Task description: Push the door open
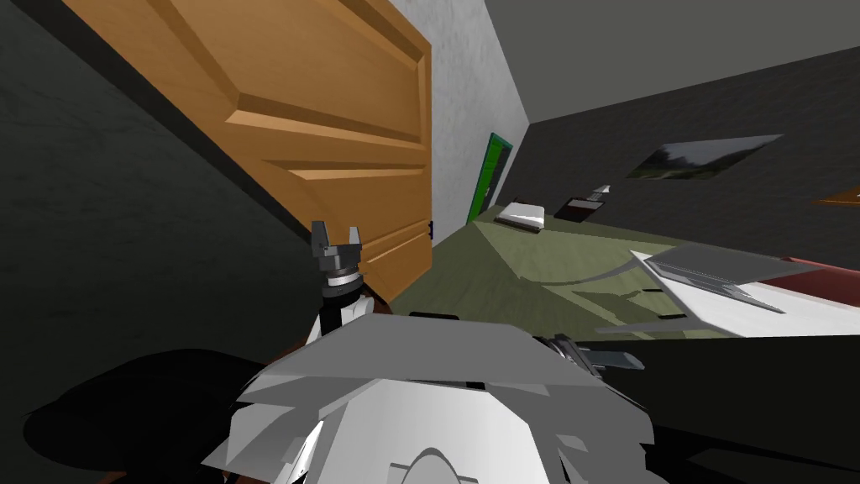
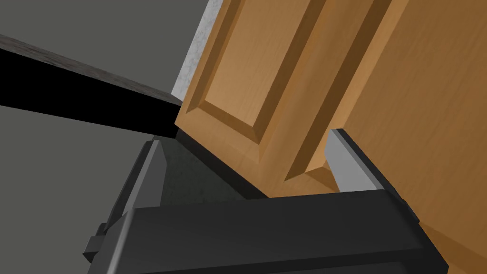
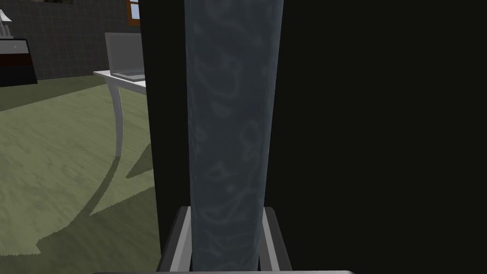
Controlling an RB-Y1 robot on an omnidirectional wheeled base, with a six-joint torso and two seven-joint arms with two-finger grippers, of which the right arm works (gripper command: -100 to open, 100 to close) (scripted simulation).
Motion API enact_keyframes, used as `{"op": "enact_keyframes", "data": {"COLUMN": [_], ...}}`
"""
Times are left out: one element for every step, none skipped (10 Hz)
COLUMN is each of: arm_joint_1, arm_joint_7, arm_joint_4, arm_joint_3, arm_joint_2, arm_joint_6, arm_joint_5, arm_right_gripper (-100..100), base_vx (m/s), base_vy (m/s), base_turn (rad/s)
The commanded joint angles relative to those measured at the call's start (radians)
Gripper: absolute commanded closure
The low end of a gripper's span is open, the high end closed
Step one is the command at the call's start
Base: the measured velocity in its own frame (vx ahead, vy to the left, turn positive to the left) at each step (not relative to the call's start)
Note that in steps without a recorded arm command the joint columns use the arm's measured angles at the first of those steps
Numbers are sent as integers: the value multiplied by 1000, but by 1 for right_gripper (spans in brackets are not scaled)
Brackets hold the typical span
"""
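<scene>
1. Our left gripper [image 2: 248, 164] holds its jaws wide, close up against the lower part of the door [image 2: 380, 85].
2. One jaw shows in front of the door's face, beside the groove of a sunken panel; we cannot tell whether it touches the wood. The other jaw stands past the door's edge, in front of a dark strip of wall.
3. The door is brown wood with raised panels. In the head view it is ahead of us and to our left, ajar, with a small dark handle [image 1: 432, 227] on its free edge. The left gripper points up at its top panels.
4. A dark wall [image 1: 126, 210] runs along the door's left side, and a light grey wall [image 1: 462, 84] stands behind its free edge. In the left wrist view a black area [image 2: 71, 97] shows past the door's corner.
5. Our right gripper [image 3: 227, 213] hangs low on our right, with a blue-grey mottled strip [image 3: 233, 95] straight ahead of it. We cannot tell how its jaws stand.
6. Farther out a green rug [image 1: 546, 260] covers the floor. A white counter [image 1: 756, 319] on it carries an open laptop [image 1: 714, 273].
7. On the dark far wall hangs a picture [image 1: 701, 158], and a green door frame [image 1: 485, 181] stands in the far corner.
</scene>
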Motion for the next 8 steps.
{"op": "enact_keyframes", "data": {"arm_joint_1": [23,26,29,32,35,37,25,31], "arm_joint_7": [13,14,15,16,17,17,7,9], "arm_joint_4": [-21,-20,-18,-17,-15,-14,9,12], "arm_joint_3": [-27,-37,-46,-54,-64,-70,-63,-81], "arm_joint_2": [1,0,-1,-1,-2,-2,-9,-14], "arm_joint_6": [-4,-7,-11,-14,-17,-19,-22,-31], "arm_joint_5": [-20,-29,-37,-44,-52,-58,-52,-69], "arm_right_gripper": [100,100,100,100,100,100,100,100], "base_vx": [153,155,147,134,124,104,39,29], "base_vy": [-182,-152,-158,-148,-162,-148,-62,-158], "base_turn": [-52,-65,-91,-58,-44,-51,-22,-32]}}
